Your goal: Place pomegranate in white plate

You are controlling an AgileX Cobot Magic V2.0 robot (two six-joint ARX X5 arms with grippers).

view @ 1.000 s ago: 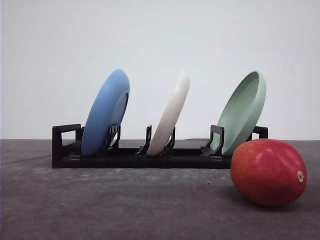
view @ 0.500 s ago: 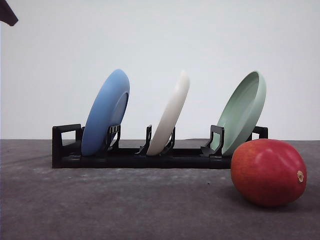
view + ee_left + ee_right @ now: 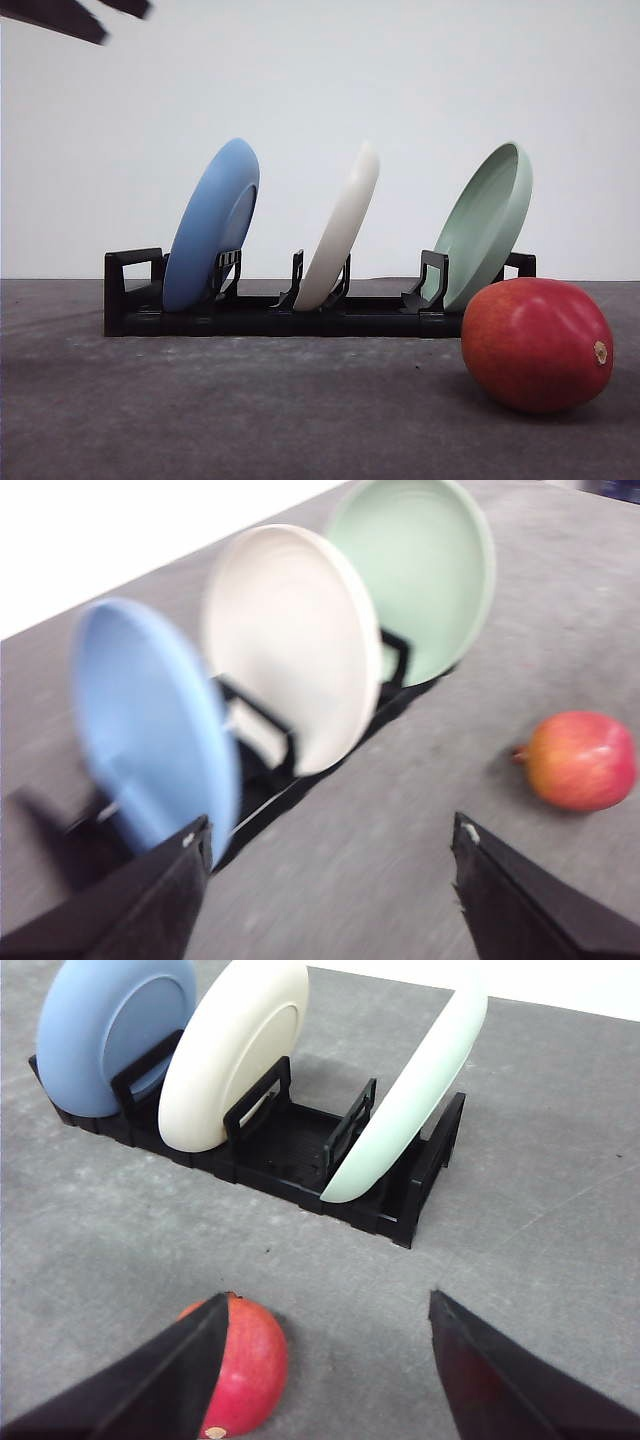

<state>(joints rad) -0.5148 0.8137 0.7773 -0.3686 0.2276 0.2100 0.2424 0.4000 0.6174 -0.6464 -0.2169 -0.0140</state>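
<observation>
Front view: glossy red pomegranate (image 3: 537, 345) on the bench, right of the racked white plate (image 3: 341, 228). Both end effectors gape, empty. Probably firm, slippery; grip its widest middle.

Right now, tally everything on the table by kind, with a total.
Plates: 3, standing tilted in the rack: blue plate, white plate, pale green plate
Rack: 1, black rack
Fruit: 1, pomegranate on the table, in front of the rack's green-plate end
Total: 5
</observation>
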